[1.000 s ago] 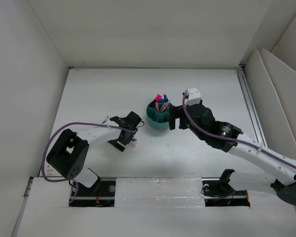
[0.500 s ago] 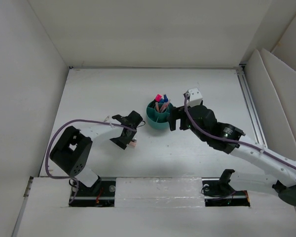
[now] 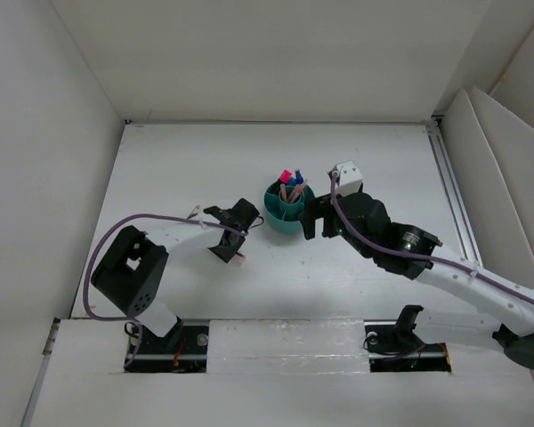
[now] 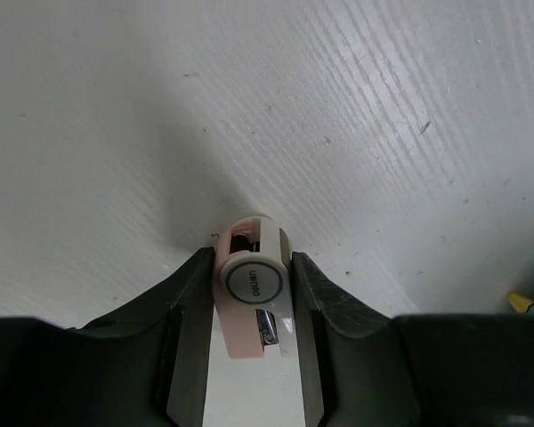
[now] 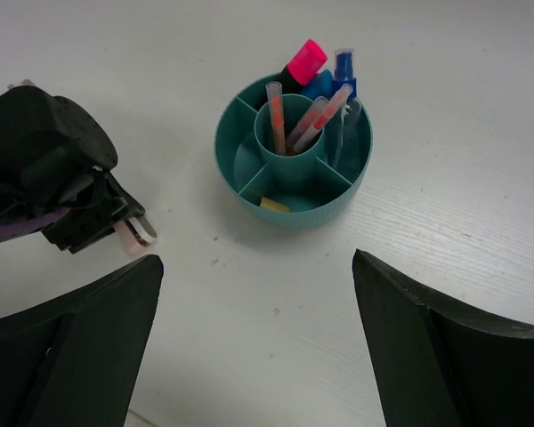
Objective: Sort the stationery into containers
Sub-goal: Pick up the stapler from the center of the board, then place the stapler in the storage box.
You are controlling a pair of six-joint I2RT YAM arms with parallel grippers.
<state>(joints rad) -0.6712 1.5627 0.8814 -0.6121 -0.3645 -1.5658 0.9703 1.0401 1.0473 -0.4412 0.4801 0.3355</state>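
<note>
We see the left jaws pressed against both sides of the pale pink and white stapler, which lies on the white counter [image 4: 383, 107] near the teal organizer [image 5: 294, 191], to its left and apart from it. The right jaws stand wide apart with nothing between them, over the counter to the right of the organizer. Its central cup holds thin pink-orange pens [image 5: 307, 120]; a pink-ended marker [image 5: 304, 62] and a blue-ended marker [image 5: 319, 86] stand in the rear compartments, and a tiny tan block [image 5: 274, 205] lies in a front one
</note>
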